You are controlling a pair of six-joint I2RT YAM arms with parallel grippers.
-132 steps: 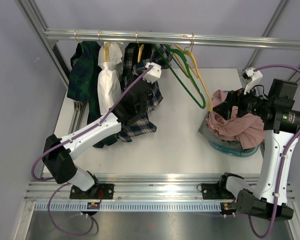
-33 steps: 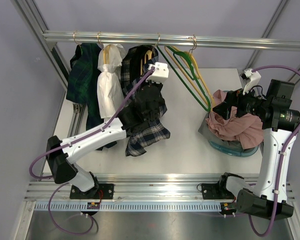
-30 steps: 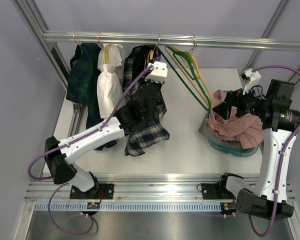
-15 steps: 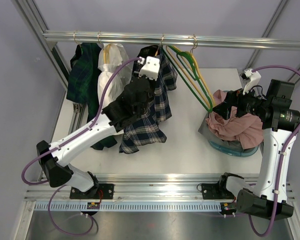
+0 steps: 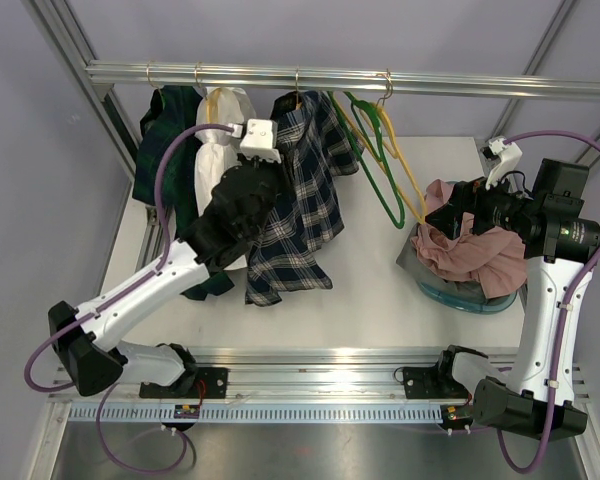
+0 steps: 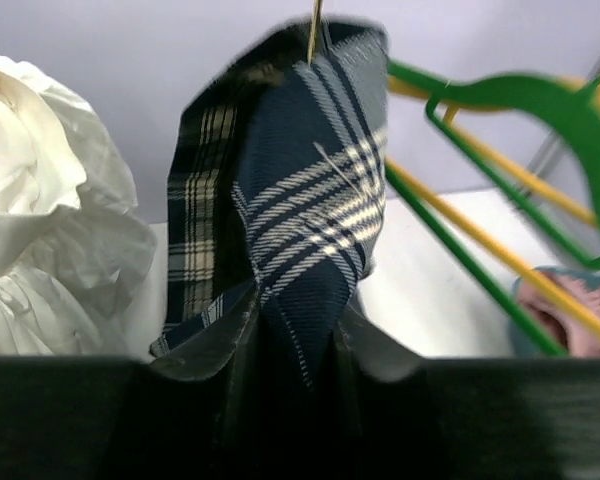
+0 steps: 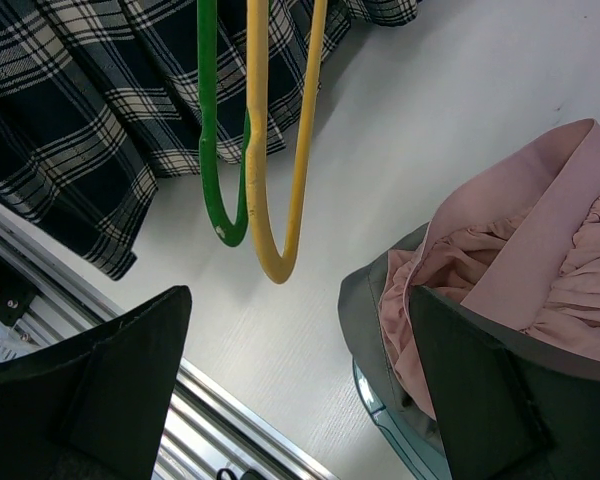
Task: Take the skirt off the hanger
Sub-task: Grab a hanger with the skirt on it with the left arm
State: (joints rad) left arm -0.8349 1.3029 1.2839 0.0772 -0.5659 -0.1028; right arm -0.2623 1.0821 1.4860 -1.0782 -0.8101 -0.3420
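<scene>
A navy plaid skirt [image 5: 302, 190] hangs from a hanger whose wire hook [image 5: 297, 86] sits on the rail [image 5: 450, 81]. My left gripper [image 5: 265, 192] is at the skirt's left side, under the arm's wrist. In the left wrist view a fold of the skirt [image 6: 310, 200] runs down between the two fingers [image 6: 205, 345] of the left gripper [image 6: 290, 325], which press on it; the hook [image 6: 315, 28] rises above. My right gripper [image 5: 462, 207] hovers open over the basin, and in its own view the right gripper [image 7: 298, 300] holds nothing.
A green hanger [image 5: 372, 150] and a yellow hanger [image 5: 408, 170] hang bare right of the skirt. A white garment [image 5: 218, 125] and a dark green one [image 5: 165, 140] hang to its left. A basin [image 5: 462, 299] at right holds pink cloth [image 5: 475, 250].
My left arm has drawn back to the left, still with the skirt's fold. The hanger slid left along the rail. The right arm stayed put.
</scene>
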